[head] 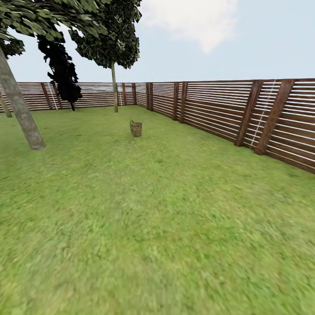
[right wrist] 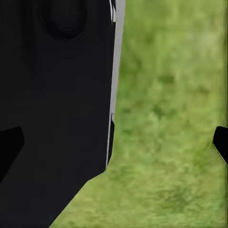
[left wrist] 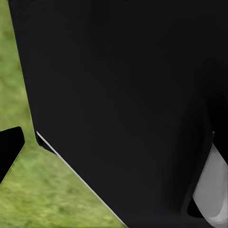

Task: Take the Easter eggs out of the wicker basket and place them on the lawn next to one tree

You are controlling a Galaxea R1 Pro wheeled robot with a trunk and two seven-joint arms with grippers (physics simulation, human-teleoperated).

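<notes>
Far out on the mottled green lawn [head: 166, 227], upright: a small brown woven wicker basket [head: 136, 128], well apart from the slatted wooden fence [head: 245, 113], to the right of both a leaning grey-brown tree [head: 19, 109] and a slimmer trunk [head: 114, 87]. No writing legible. Right jaws spread over grass; left jaws' state impossible to tell behind dark robot bodywork [left wrist: 123, 95].

You see the lawn [head: 166, 227] as mottled, matt green grass with a rough, soft-looking nap. The fence [head: 227, 109] reads as brown wood, thin horizontal slats between thicker slanted posts, dull in finish. The basket [head: 136, 128] looks like brown woven wicker, coarse. The nearest tree trunk [head: 19, 109] is rough, mottled grey-brown bark. In your wrist views the robot's body [left wrist: 123, 104] is smooth, matt black, with a pale grey edge.
</notes>
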